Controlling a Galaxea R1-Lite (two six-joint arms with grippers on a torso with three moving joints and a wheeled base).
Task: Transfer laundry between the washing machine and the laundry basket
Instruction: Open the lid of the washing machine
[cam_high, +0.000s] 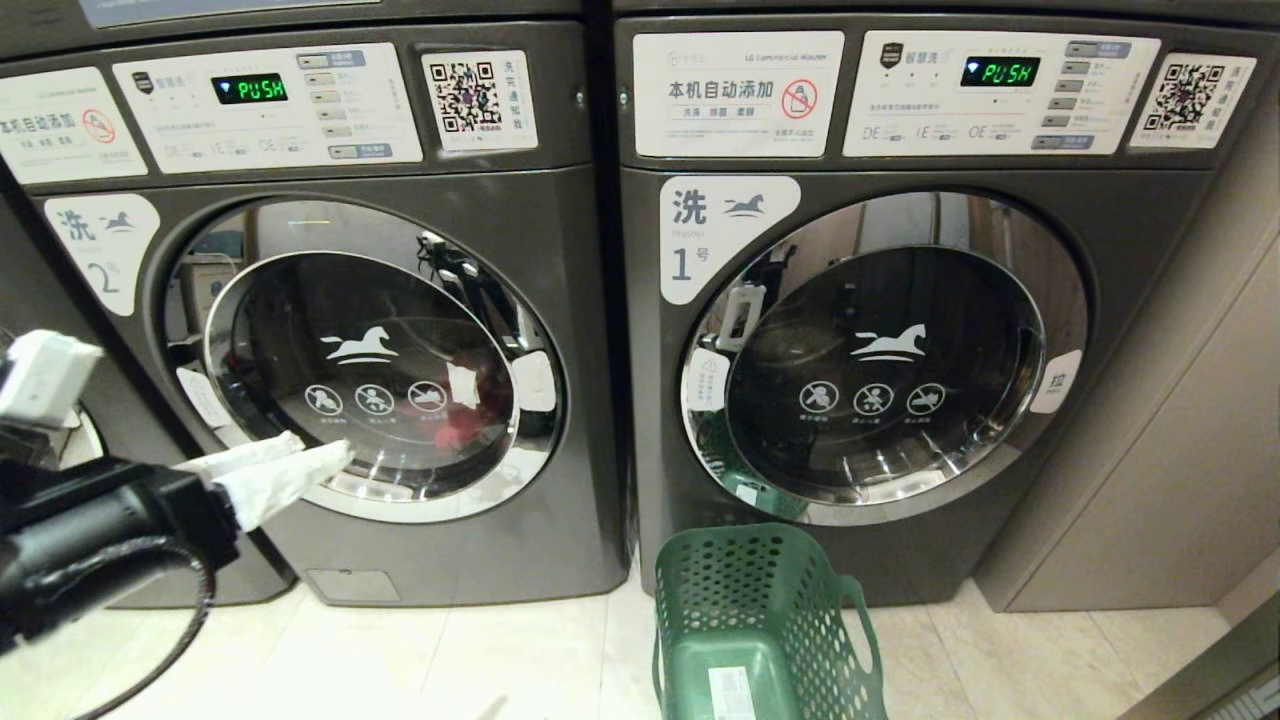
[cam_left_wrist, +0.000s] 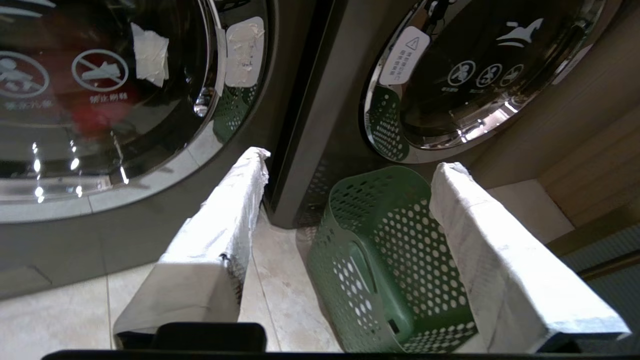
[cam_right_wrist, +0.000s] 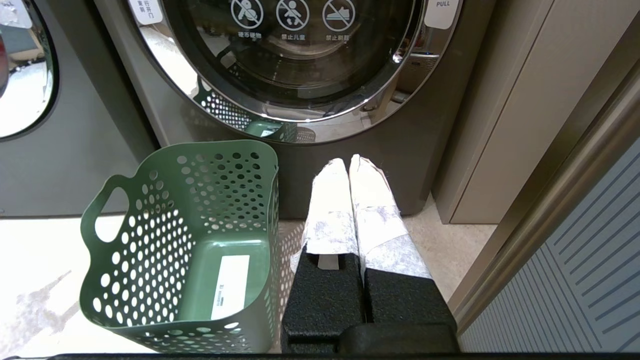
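Your left end effector, fingers spread and empty, sits at the lower left rim of the washing machine door; the red laundry lies beyond the glass, ahead and rightward; your right end effector is pressed together.

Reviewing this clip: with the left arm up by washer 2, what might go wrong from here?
1. Washer 2's door looks shut; the open left gripper sits by its lower rim, away from the pull tab on the far side, so it may slip on chrome.
2. The red laundry stays locked behind glass.
3. The basket stands before washer 1, so carried garments might drop short.
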